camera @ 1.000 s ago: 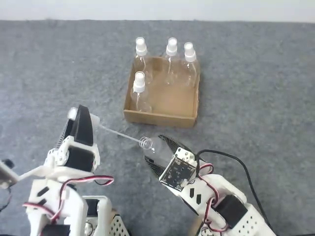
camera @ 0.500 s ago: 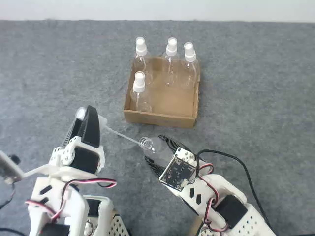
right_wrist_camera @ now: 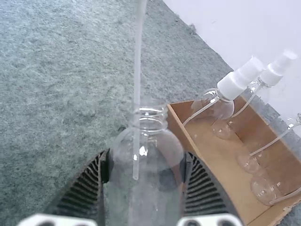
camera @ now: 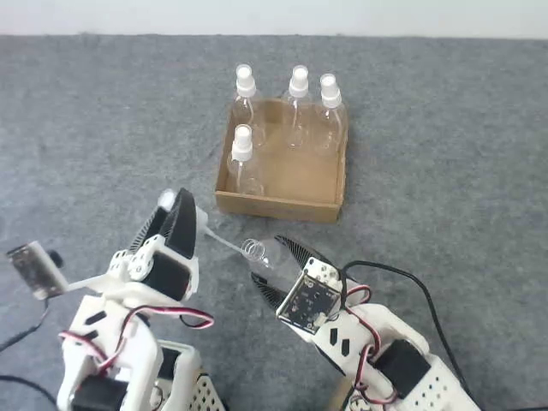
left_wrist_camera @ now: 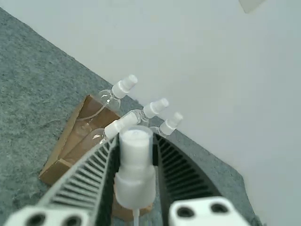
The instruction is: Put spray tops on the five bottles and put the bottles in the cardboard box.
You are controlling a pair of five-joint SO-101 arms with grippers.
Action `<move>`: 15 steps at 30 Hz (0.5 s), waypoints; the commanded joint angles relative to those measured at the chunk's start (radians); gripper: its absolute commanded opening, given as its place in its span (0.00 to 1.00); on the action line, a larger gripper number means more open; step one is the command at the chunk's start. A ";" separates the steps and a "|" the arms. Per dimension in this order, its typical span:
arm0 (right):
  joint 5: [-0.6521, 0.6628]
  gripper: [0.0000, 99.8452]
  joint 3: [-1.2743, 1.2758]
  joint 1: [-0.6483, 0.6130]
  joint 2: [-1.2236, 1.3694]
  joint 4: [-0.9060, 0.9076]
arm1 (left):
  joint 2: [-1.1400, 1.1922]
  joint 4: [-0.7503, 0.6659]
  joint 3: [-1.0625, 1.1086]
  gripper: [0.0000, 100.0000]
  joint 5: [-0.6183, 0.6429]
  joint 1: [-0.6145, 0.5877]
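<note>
Tube [right_wrist_camera: 138,70] of spray top [left_wrist_camera: 135,165] inside held bottle [right_wrist_camera: 162,153], near cardboard box [camera: 278,206]

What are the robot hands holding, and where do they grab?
Left gripper pinches the spray top by its white body; right gripper clamps the uncapped bottle around its belly.

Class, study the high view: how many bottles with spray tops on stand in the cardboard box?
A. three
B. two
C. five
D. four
D: four capped bottles stand in the cardboard box; the fifth bottle, uncapped, sits in the right end effector, and the left end effector holds a spray top.
</note>
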 commanded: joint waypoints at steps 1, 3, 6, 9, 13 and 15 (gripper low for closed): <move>0.008 0.01 -0.014 -0.004 -0.021 -0.024 | 0.005 -0.029 -0.008 0.01 -0.023 0.055; 0.008 0.01 -0.014 -0.004 -0.021 -0.024 | 0.005 -0.032 0.002 0.01 -0.032 0.089; 0.008 0.01 -0.014 -0.004 -0.021 -0.022 | 0.005 -0.057 0.044 0.01 -0.035 0.121; 0.008 0.01 -0.014 -0.004 -0.021 -0.021 | 0.002 -0.061 0.085 0.01 -0.074 0.161; 0.008 0.01 -0.014 -0.004 -0.021 -0.021 | 0.000 -0.061 0.094 0.01 -0.072 0.187; 0.008 0.01 -0.014 -0.004 -0.021 -0.019 | 0.003 -0.061 0.094 0.01 -0.072 0.189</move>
